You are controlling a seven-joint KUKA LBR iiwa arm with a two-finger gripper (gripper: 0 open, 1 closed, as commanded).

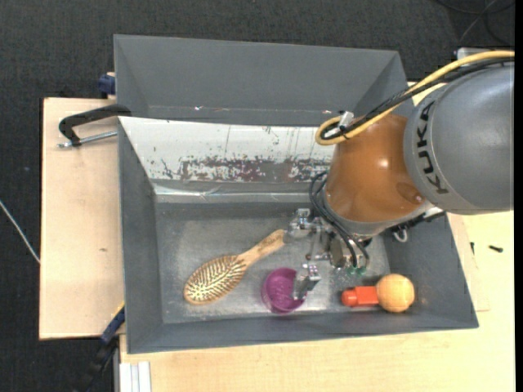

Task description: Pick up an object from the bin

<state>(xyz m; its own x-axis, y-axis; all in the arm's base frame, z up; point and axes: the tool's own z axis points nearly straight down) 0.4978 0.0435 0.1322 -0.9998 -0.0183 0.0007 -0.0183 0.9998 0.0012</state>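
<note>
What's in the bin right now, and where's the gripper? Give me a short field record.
bin: grey metal bin
contents: wooden hairbrush, purple round object, orange ball with a red-orange piece on its left side
layout: all three near the front wall; brush left, purple object middle, ball right
gripper: low in the bin, at the purple round object's right edge
nearest thing: purple round object
brush handle: points up and right, toward the gripper
held: nothing visibly held
</note>
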